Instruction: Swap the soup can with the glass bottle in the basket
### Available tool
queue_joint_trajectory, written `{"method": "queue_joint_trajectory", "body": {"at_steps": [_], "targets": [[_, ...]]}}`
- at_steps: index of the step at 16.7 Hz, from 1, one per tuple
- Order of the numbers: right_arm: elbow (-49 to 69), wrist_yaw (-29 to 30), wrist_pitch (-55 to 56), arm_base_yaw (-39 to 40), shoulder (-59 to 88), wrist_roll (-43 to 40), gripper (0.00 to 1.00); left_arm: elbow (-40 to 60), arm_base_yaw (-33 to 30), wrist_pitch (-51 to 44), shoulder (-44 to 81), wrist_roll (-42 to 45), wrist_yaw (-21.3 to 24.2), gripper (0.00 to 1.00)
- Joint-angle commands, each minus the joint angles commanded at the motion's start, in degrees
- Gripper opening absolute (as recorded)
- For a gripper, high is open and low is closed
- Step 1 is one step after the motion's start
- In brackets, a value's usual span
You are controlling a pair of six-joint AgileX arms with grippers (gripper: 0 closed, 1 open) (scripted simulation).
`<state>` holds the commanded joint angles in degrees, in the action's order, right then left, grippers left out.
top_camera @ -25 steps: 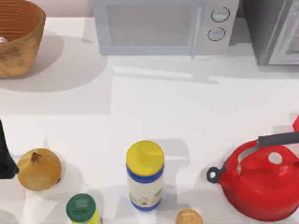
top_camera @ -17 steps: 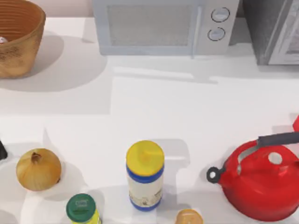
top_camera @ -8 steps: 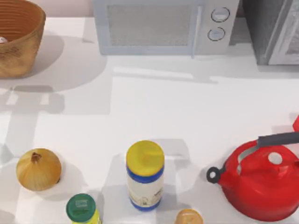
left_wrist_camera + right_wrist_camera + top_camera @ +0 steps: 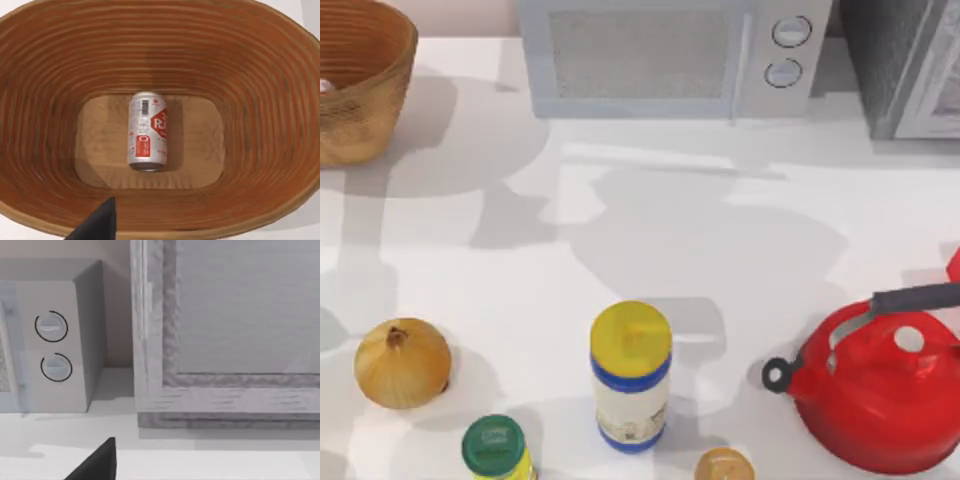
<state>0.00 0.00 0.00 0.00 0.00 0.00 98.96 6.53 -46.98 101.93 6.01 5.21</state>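
The soup can (image 4: 724, 466) stands at the table's front edge, its dull gold top between the yellow-lidded container and the kettle. The wicker basket (image 4: 365, 110) sits at the far left corner. In the left wrist view I look straight down into the basket (image 4: 45, 75). A silver-and-red drinks can (image 4: 147, 131) lies on its side on the basket floor. A dark tip of my left gripper (image 4: 97, 225) hangs over the near rim. The glass bottle is out of view. My right gripper (image 4: 97, 462) is held up facing the microwave and a grey cabinet.
A microwave (image 4: 670, 55) and a grey cabinet (image 4: 910, 65) line the back. An onion (image 4: 402, 362), a green-capped bottle (image 4: 494, 447), a tall yellow-lidded container (image 4: 631, 375) and a red kettle (image 4: 880, 385) stand along the front. Arm shadows fall across the middle.
The dark part of my left arm at the top view's left edge has gone out of sight. Broad arm shadows have spread over the table's middle and towards the basket.
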Motion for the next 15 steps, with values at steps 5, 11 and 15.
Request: {"method": "queue_joint_trajectory", "body": {"at_steps": [5,11,15], "targets": [[0.0,0.0,0.0,0.0,0.0,0.0,1.00,24.0,2.2,-11.7,25.2,2.0,0.8,1.00],[0.0,0.0,0.0,0.0,0.0,0.0,1.00,40.7,3.3,-20.1,43.1,4.2,1.4,1.00],[0.0,0.0,0.0,0.0,0.0,0.0,1.00,42.4,3.3,-21.0,44.9,4.5,1.4,1.00]]}}
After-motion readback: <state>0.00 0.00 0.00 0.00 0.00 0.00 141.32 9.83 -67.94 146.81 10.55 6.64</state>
